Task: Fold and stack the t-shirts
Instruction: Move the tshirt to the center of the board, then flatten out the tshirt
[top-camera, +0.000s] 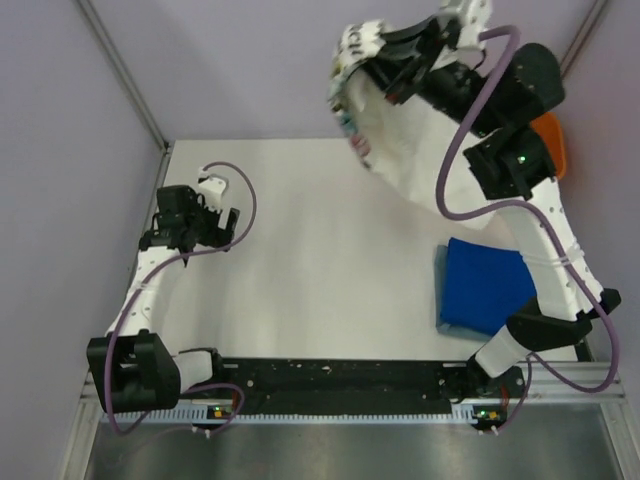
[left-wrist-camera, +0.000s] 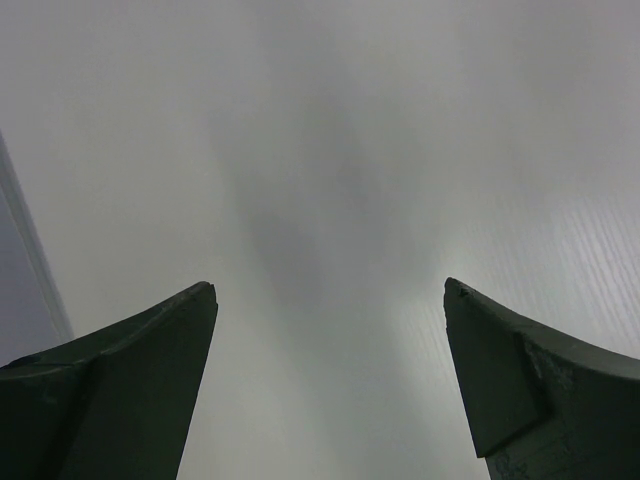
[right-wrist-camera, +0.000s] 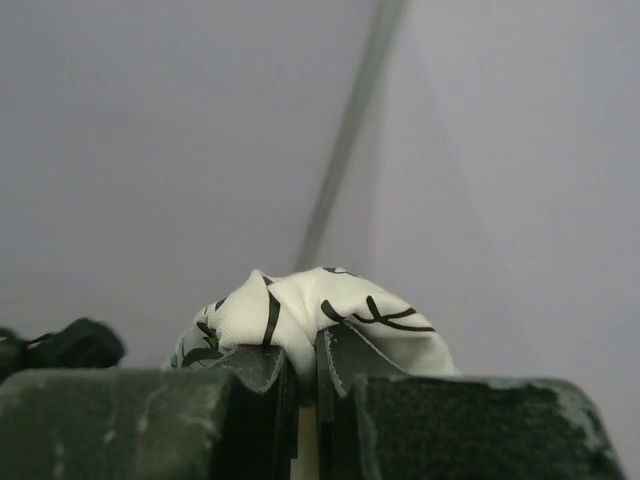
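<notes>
Hanging from the right tool (right-wrist-camera: 305, 360), the white t-shirt (top-camera: 400, 140) is lifted clear above the far right part of the surface (top-camera: 300, 260). The right arm is reared up high and reaches toward the back wall.

Right tool: clenched on a bunched fold of the white t-shirt. In the right wrist view the two fingers (right-wrist-camera: 250, 370) stand pressed nearly together, and cloth with dark lettering bulges out above them. In the top view the gathered cloth at the tool shows dark lettering and a patterned edge. The rest of the shirt drapes down and to the right as a plain white sheet. I cannot tell whether its lower hem touches the surface, because the arm covers it.

Blue t-shirt (top-camera: 485, 285): lies on the right side of the surface as a compact folded rectangle. It sits just beside the lower links of the right arm and well apart from the white shirt's gripped end.

Left tool (left-wrist-camera: 330, 290): released, fingers spread wide. Only bare pale surface shows between them in the left wrist view. In the top view it sits low over the left side of the surface, well apart from both shirts.

Orange basket (top-camera: 553, 140): only a sliver shows at the far right edge, behind the right arm's elbow.
</notes>
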